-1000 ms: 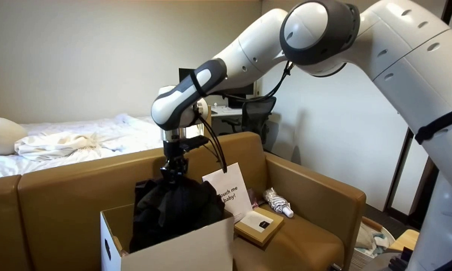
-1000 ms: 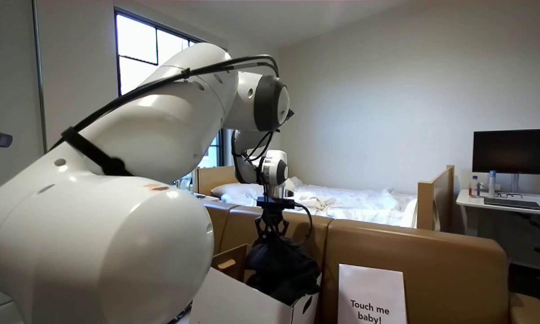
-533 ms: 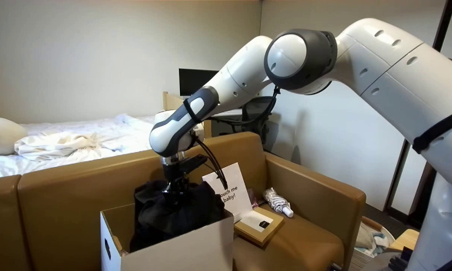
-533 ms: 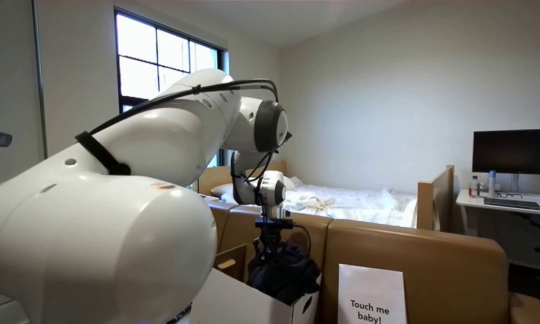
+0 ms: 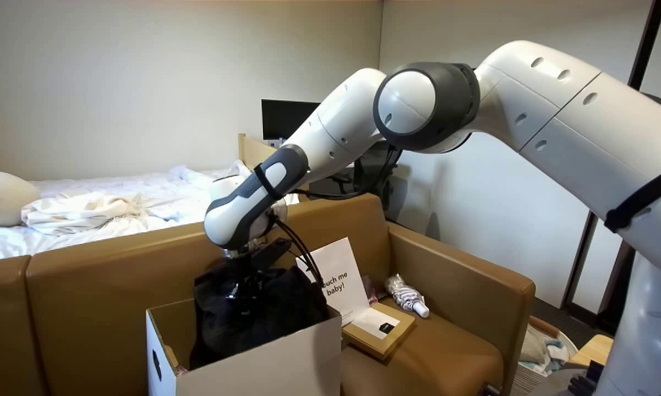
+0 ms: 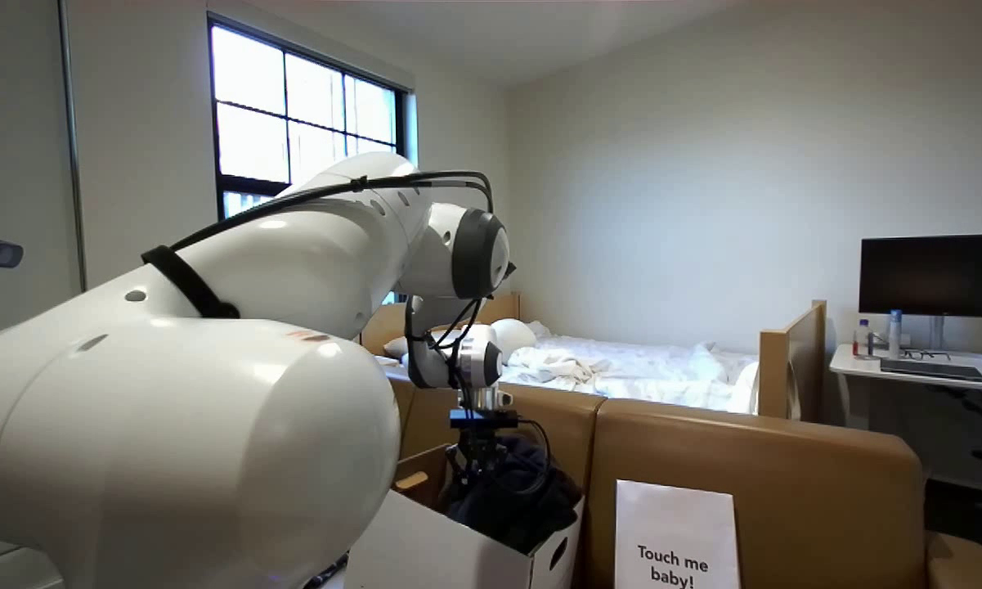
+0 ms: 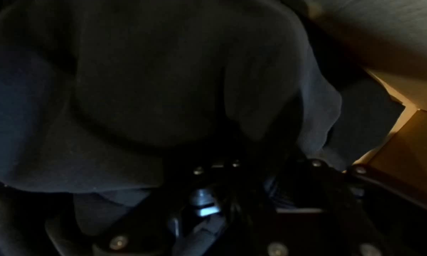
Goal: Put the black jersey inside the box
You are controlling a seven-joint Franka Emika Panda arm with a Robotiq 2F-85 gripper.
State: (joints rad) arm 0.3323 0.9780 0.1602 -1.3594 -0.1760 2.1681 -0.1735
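The black jersey [image 5: 291, 305] sits in the white box [image 5: 269, 366], bulging above the rim. The hand [image 6: 475, 465] points down into the folds (whether gripping, I cannot tell).

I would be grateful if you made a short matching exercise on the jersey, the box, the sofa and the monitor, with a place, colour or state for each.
Things:
1. black jersey
2. box
3. sofa
4. monitor

Places, colours, states:
A. standing on the desk
B. white outside, brown inside
C. bunched up, partly sticking out of the box
D. tan

Right pairs: 1-C, 2-B, 3-D, 4-A.
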